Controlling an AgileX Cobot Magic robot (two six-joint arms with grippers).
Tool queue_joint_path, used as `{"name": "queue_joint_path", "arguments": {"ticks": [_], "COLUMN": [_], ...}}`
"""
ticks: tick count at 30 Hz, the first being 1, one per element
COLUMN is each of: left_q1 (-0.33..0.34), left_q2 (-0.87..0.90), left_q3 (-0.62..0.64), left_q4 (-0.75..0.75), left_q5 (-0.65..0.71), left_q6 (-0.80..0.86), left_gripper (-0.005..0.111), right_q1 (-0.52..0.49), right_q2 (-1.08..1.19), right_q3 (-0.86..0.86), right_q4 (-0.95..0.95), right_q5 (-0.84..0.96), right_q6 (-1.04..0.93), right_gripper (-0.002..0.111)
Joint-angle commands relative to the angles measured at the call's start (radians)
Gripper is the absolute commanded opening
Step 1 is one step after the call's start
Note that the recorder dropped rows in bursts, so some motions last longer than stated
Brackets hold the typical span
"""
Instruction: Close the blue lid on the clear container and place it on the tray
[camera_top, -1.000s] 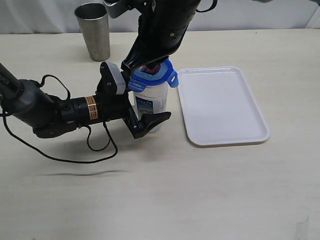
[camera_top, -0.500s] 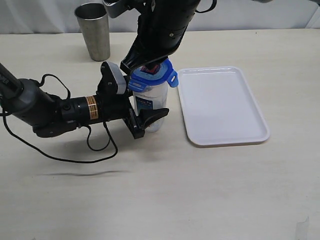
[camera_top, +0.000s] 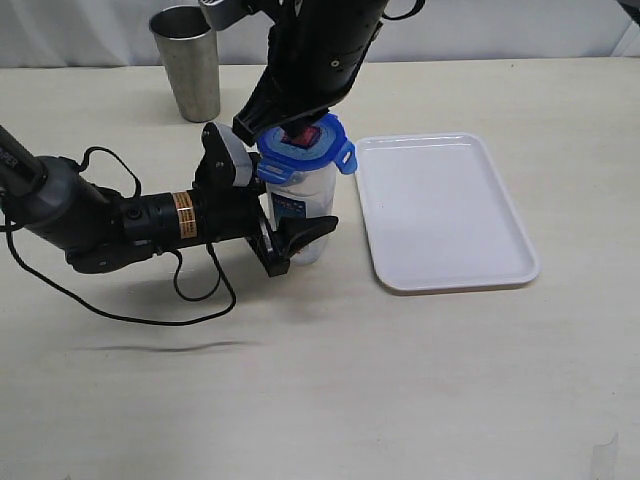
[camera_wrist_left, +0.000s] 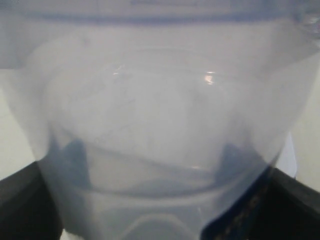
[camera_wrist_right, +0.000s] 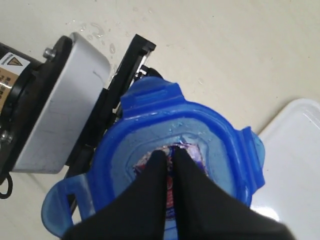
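The clear container (camera_top: 305, 205) stands upright on the table just left of the tray (camera_top: 445, 215). My left gripper (camera_top: 303, 226) is shut on its lower body from the left; in the left wrist view the container (camera_wrist_left: 160, 115) fills the frame, with the gripper (camera_wrist_left: 155, 170) around it. The blue lid (camera_top: 312, 152) sits on top, its flaps sticking outward. My right gripper (camera_top: 299, 136) comes down from above, shut and empty. In the right wrist view the right gripper (camera_wrist_right: 170, 153) has its tips on the sticker in the middle of the lid (camera_wrist_right: 222, 150).
A steel cup (camera_top: 187, 62) stands at the back left. The left arm and its black cable (camera_top: 150, 318) lie across the table's left side. A corner of the white tray (camera_wrist_right: 300, 145) shows in the right wrist view.
The left gripper's fingers have drawn in around the container. The right gripper has shifted slightly up and left on the lid, so the red sticker shows now.
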Motion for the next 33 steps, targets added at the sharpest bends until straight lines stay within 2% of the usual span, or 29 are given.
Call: {"name": "queue_joint_path", "arguments": {"ticks": [1, 4, 6, 14, 21, 33], "left_q1": [-0.001, -0.001, -0.001, -0.001, -0.001, -0.001], "left_q2": [0.000, 0.000, 0.000, 0.000, 0.000, 0.000], "left_q3": [0.002, 0.002, 0.002, 0.002, 0.002, 0.002], "left_q4": [0.014, 0.018, 0.018, 0.018, 0.030, 0.036], "left_q5": [0.060, 0.065, 0.065, 0.065, 0.069, 0.069], "left_q6": [-0.001, -0.001, -0.001, -0.001, -0.001, -0.001], "left_gripper": [0.000, 0.000, 0.000, 0.000, 0.000, 0.000], "right_q1": [0.000, 0.000, 0.000, 0.002, 0.073, 0.094], "right_q2": [-0.021, -0.049, -0.068, -0.099, -0.098, -0.096], "right_q3": [-0.010, -0.010, -0.010, -0.003, 0.066, 0.109], "right_q4": [0.005, 0.007, 0.015, 0.278, 0.086, 0.001], "right_q5": [0.004, 0.004, 0.004, 0.105, 0.091, 0.015], "right_q6": [-0.021, -0.021, -0.025, -0.223, -0.214, -0.156], "right_gripper": [0.016, 0.029, 0.033, 0.035, 0.035, 0.035]}}
